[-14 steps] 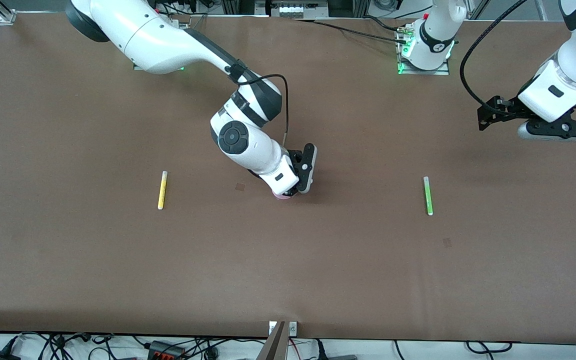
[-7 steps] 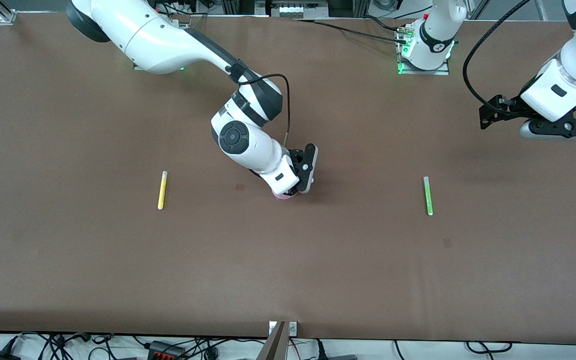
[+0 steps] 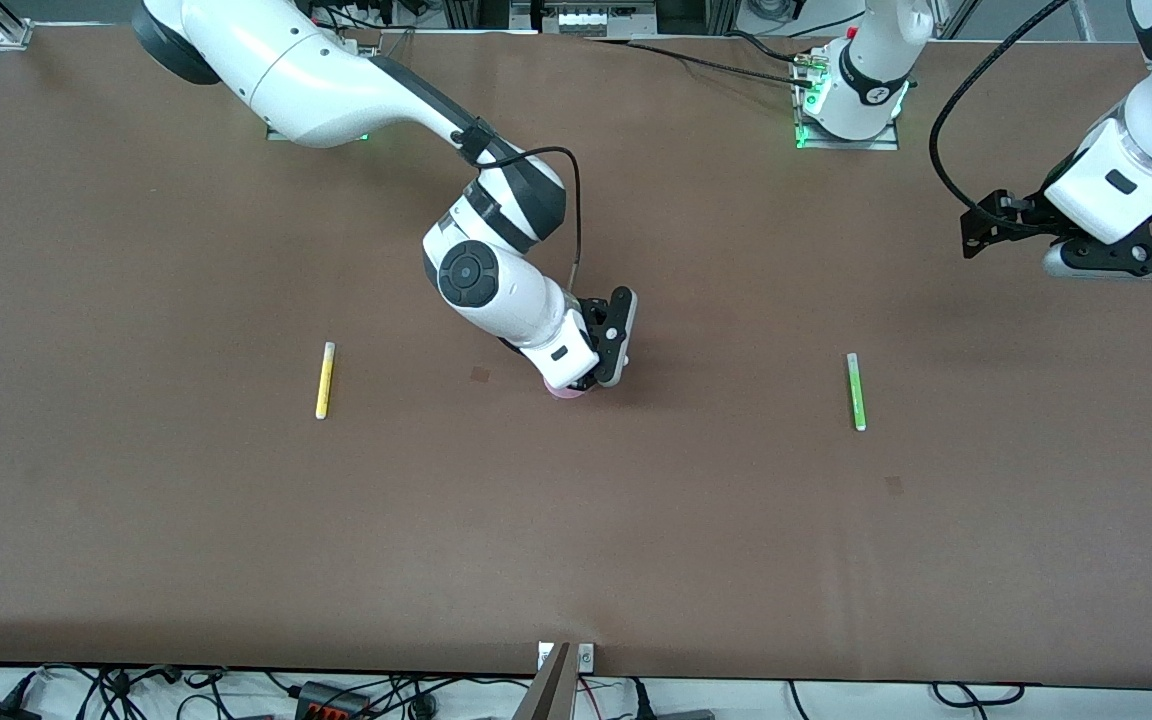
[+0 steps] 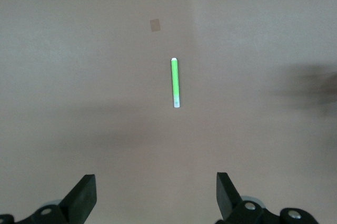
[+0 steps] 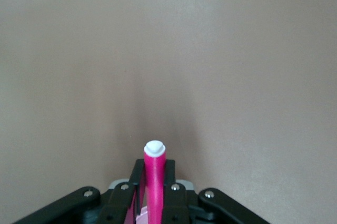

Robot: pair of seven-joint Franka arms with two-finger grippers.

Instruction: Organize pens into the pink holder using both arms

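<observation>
The right gripper [image 3: 584,385] hangs right over the pink cup [image 3: 566,391], pinching a pink pen [image 5: 155,182]. The left gripper [image 4: 156,203] is spread wide, up in the air over the table [image 3: 636,520] toward the left arm's end from the cup. The green pen [image 3: 855,391] lies toward that end too, the yellow pen [image 3: 324,380] toward the right arm's end.

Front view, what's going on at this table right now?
The right gripper is shut on a magenta pen, directly over the pink holder mid-table. The left gripper hangs open in the air toward the left arm's end of the table, with the green pen lying in its wrist view. The yellow pen lies toward the right arm's end. Neither is in the holder yet.
</observation>
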